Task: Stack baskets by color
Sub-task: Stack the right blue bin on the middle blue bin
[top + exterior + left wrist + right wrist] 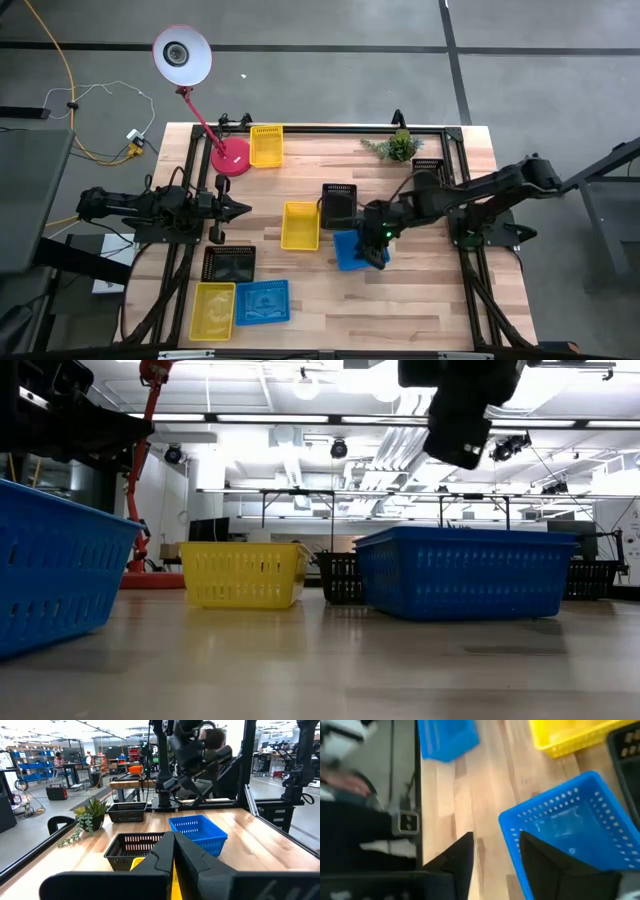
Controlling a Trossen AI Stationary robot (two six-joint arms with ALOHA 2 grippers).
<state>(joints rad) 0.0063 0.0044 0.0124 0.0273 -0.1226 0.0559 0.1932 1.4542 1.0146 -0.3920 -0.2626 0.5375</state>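
Blue basket (350,250) sits mid-table, just beside the black basket (339,204) and the yellow basket (300,225). I have the right gripper (381,247) over its rim; fingers (547,857) apart, above the blue wall, not clamped that I can tell. I see the left gripper (238,208) waiting at the left edge, fingers together

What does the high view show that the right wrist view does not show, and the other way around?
Only the high view shows the red lamp, the small plant, and the left gripper waiting at the table's left side. Only the right wrist view shows the right gripper close up, its fingers open above the rim of the blue basket. Both show that blue basket, the yellow basket beside it and the wooden table.
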